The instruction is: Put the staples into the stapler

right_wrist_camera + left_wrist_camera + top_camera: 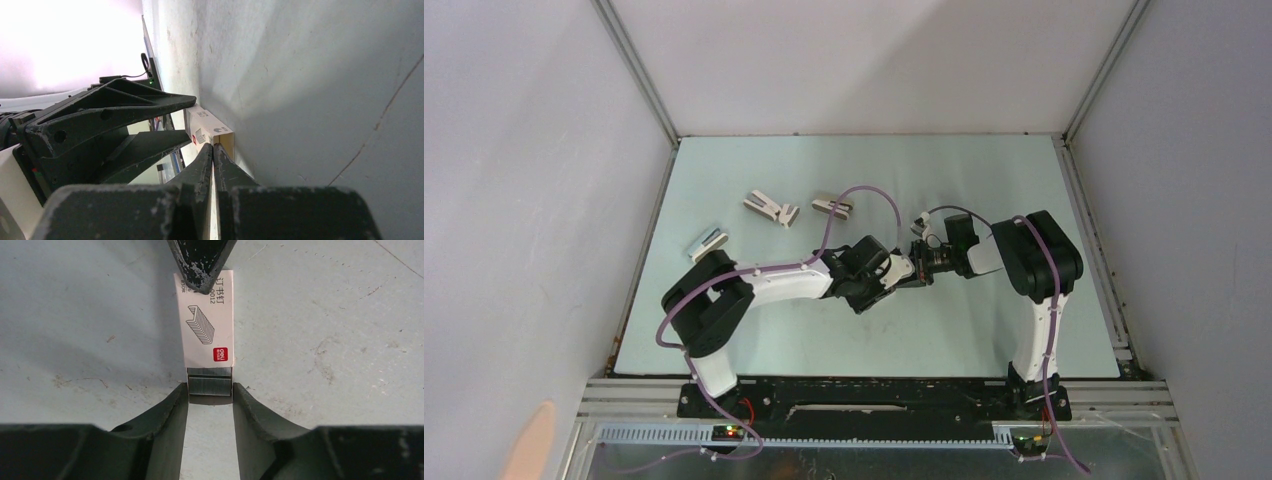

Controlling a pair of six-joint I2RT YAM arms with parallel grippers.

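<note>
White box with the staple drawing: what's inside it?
A grey tray of silvery staples pokes out of the box between the left fingers. How much lies farther inside is covered by the sleeve.

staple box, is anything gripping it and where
The left gripper pinches the staple box by the sides of its slid-out grey tray. The right gripper, shut, pinches the sleeve's thin wall at the far end.

White-and-black arms [774, 282] carry purple cables [864, 195] and scuffed dark end effector fingers [200, 260].
</note>
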